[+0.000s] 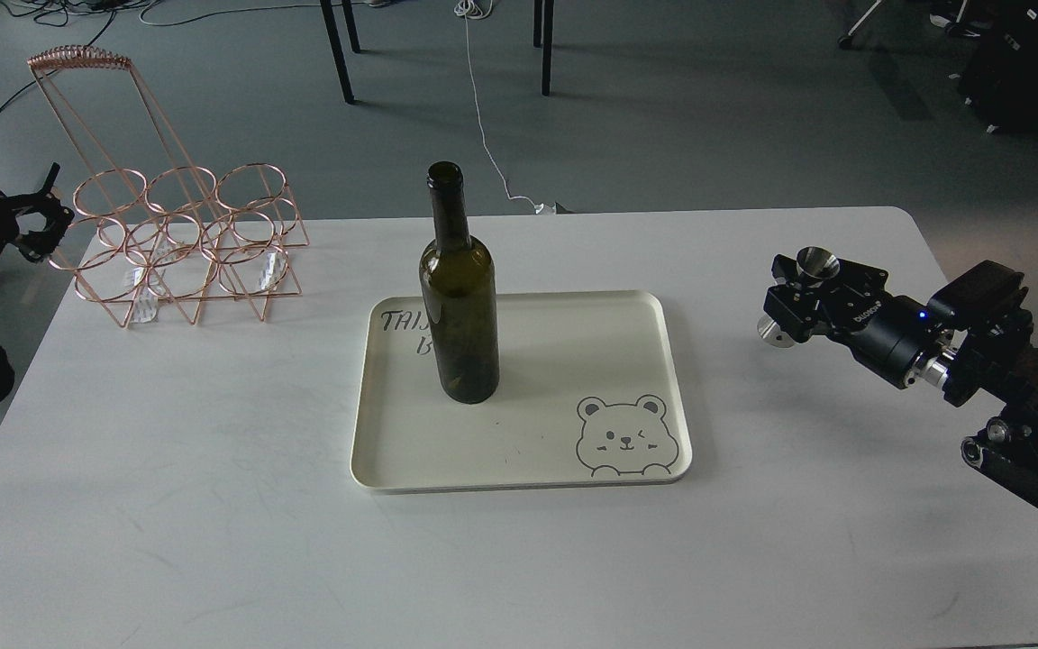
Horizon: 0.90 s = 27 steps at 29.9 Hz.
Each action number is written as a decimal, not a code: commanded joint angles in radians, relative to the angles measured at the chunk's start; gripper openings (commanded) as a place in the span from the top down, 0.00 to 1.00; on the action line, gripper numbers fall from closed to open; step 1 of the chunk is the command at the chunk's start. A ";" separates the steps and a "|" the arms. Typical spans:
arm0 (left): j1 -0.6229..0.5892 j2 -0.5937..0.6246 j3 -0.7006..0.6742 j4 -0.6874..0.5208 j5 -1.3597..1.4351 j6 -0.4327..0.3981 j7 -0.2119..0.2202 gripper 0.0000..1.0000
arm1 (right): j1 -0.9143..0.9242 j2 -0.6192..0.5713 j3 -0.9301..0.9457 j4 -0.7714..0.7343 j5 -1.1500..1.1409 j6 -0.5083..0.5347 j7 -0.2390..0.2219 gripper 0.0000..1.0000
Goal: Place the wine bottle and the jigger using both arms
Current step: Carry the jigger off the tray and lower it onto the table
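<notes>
Cream tray [654,388], copper wire rack [181,243], white table [213,505]

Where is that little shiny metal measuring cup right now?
In the head view the jigger is on the right side, gripped upright in the right claw over the white table, well right of the cream tray that holds the wine bottle.

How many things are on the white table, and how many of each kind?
Wine bottle: 1, upright on the tray
Tray: 1, cream, with a bear drawing
Wire rack: 1, copper-coloured
Jigger: 1, steel, gripped by the right gripper at the table's right side
Total: 4
</notes>
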 commanded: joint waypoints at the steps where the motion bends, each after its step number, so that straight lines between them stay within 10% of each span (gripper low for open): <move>1: 0.000 -0.002 0.000 -0.003 0.000 0.000 0.000 0.02 | -0.048 -0.044 -0.004 -0.007 0.077 0.000 0.000 0.98; 27: 0.000 -0.003 0.006 -0.005 0.002 0.000 0.000 0.02 | -0.136 0.018 -0.007 -0.080 0.107 0.000 0.000 0.86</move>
